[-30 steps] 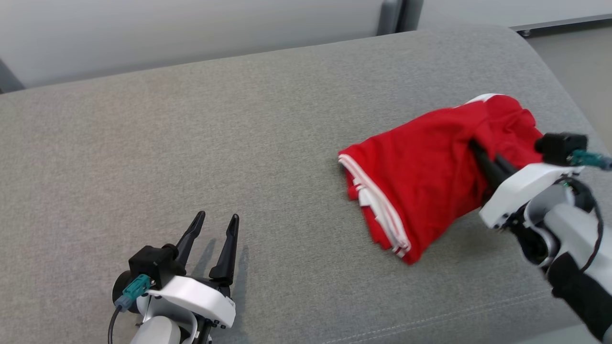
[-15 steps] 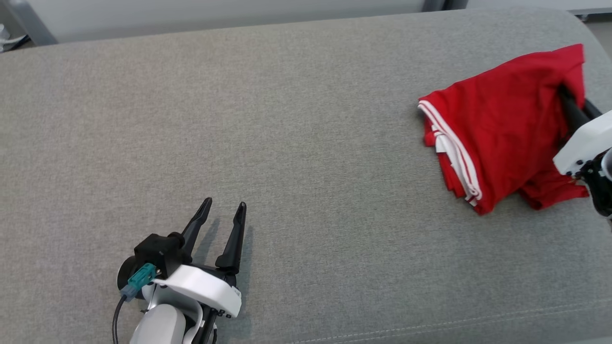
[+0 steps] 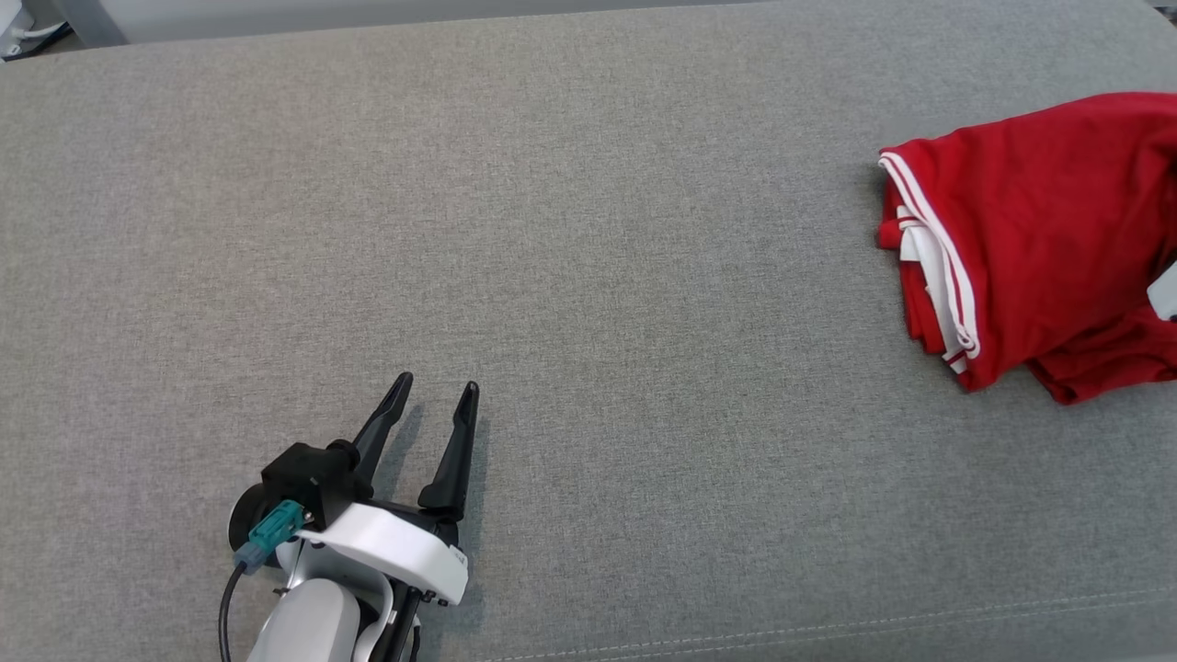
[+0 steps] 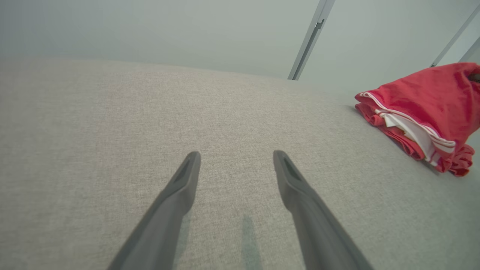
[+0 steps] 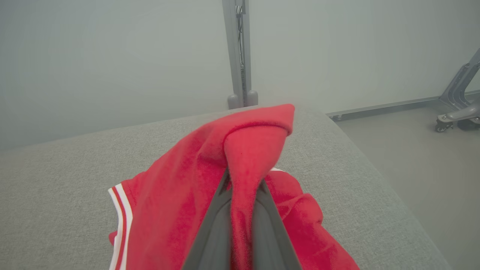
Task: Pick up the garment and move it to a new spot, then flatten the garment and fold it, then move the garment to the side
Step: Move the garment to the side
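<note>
The garment (image 3: 1039,230) is red with white striped trim, folded into a bundle at the right edge of the grey cushion (image 3: 570,230). It also shows at the far right of the left wrist view as the garment (image 4: 423,108). In the right wrist view my right gripper (image 5: 242,180) is shut on a raised fold of the garment (image 5: 255,150), lifting that part off the cushion. My left gripper (image 3: 438,393) hovers open near the cushion's front left, far from the cloth, with nothing between its fingers (image 4: 180,187).
The cushion's rounded right edge (image 5: 360,150) drops to a grey floor (image 5: 420,168). A metal post (image 5: 240,52) stands against the pale wall behind, and a wheeled frame (image 5: 457,112) sits at the right.
The head camera has turned left and down, and the right arm has carried the garment to the right, so both slid toward the right edge of that view. The right gripper has kept its grip; the left gripper stayed open.
</note>
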You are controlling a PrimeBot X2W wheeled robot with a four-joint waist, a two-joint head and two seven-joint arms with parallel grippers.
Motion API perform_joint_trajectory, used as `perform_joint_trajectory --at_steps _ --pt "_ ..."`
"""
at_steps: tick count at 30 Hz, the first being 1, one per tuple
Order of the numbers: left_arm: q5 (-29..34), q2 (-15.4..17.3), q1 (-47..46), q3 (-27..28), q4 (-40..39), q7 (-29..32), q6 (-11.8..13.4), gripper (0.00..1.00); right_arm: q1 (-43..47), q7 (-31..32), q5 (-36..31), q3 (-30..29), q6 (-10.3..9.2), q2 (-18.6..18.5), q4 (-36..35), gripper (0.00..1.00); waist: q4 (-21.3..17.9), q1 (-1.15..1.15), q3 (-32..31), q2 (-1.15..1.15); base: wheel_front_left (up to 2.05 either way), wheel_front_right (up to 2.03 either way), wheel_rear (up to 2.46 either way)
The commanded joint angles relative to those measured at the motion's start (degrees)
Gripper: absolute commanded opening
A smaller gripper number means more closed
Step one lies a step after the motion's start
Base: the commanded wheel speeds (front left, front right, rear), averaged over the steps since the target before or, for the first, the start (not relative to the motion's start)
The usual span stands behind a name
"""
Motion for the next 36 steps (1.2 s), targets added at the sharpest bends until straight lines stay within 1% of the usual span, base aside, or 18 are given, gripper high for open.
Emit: perform_joint_trajectory --at_steps 1,8,9,10,13,14,15,16,17,21,23,25,28,31,33,36 --pt "0.40 0.33 -2.57 1.45 -1.52 -0.51 -0.41 1.00 -0.30 -1.06 -0.05 0.01 0.23 -1.87 0.30 0.00 0.09 0.00 0.11 0.00 0.00 0.00 0.00" --pt "0.77 0.33 -2.89 1.34 -1.06 -0.51 -0.41 1.00 -1.46 -1.47 -0.79 -0.54 0.23 -2.35 3.84 0.00 0.70 0.00 0.18 0.00 0.00 0.00 0.00" --pt "0.85 0.33 -2.93 1.38 -0.86 -0.51 -0.41 1.00 -1.64 -1.51 -1.26 -0.40 0.23 -2.34 5.10 0.44 0.81 0.00 0.25 0.00 0.00 0.00 0.00" --pt "0.88 0.33 -2.98 1.40 -0.70 -0.51 -0.41 1.00 -1.82 -1.53 -1.71 -0.28 0.23 -2.08 6.52 1.00 0.89 0.00 0.32 0.00 0.00 0.00 0.00" --pt "0.81 0.33 -3.09 1.19 -0.42 -0.51 -0.41 1.00 -2.95 -1.67 -3.63 -0.34 0.23 -1.79 10.01 1.00 1.27 0.00 0.45 0.00 0.00 0.00 0.00" --pt "0.81 0.33 -3.09 1.19 -0.42 -0.51 -0.41 1.00 -2.95 -1.67 -3.63 -0.34 0.23 -1.79 10.01 1.00 1.27 0.00 0.45 0.00 0.00 0.00 0.00" --pt "0.83 0.33 -3.15 1.13 -0.39 -0.51 -0.41 1.00 -3.75 -1.70 -4.26 -1.02 0.23 -2.09 10.61 1.00 1.43 0.00 0.49 0.00 0.00 0.00 0.00" --pt "0.89 0.33 -3.27 1.15 -0.38 -0.51 -0.41 1.00 -5.78 -1.73 -7.04 -2.67 0.23 -3.31 11.21 1.00 1.72 0.00 0.53 0.00 0.00 0.00 0.00" --pt "0.89 0.33 -3.27 1.15 -0.38 -0.51 -0.41 1.00 -5.78 -1.73 -7.04 -2.67 0.23 -3.31 11.21 1.00 1.72 0.00 0.53 0.00 0.00 0.00 0.00" --pt "1.11 0.33 -3.06 1.86 -0.35 -0.51 -0.41 1.00 -8.12 -1.75 -14.15 -8.48 0.23 -4.78 11.37 1.00 2.07 0.00 -0.15 0.00 0.00 0.00 0.00" --pt "1.29 0.33 -2.68 2.60 -0.36 -0.51 -0.41 1.00 -7.62 -1.75 -17.86 -12.40 0.23 -4.16 9.04 1.00 2.07 0.00 -0.91 0.00 0.00 0.00 0.00" --pt "1.66 0.33 -2.21 3.59 -0.61 -0.51 -0.33 1.00 -5.66 -1.75 -22.01 -16.99 0.23 -3.41 5.24 1.00 2.04 0.00 -1.80 0.00 0.00 0.00 0.00" --pt "2.43 0.33 -1.34 4.92 -1.11 -0.51 0.29 1.00 -0.35 -1.76 -29.12 -24.68 0.23 -1.15 -1.72 1.00 1.86 0.00 -3.50 0.00 0.00 0.00 0.00" --pt "3.75 0.33 -0.20 6.06 -2.26 -0.51 1.55 1.00 6.96 -1.76 -35.56 -31.88 0.23 2.77 -8.49 1.00 1.75 0.00 -5.46 0.00 0.00 0.00 0.00" --pt "4.60 0.33 0.81 6.62 -2.99 -0.51 2.43 1.00 11.81 -1.76 -38.93 -35.76 0.23 5.75 -12.60 1.00 1.66 0.00 -6.84 0.00 0.00 0.00 0.00" --pt "5.26 0.32 2.38 7.30 -3.76 -0.51 3.46 1.00 18.44 -1.76 -43.35 -39.92 0.23 9.84 -17.81 1.00 1.64 0.00 -8.80 0.00 0.00 0.00 0.00"
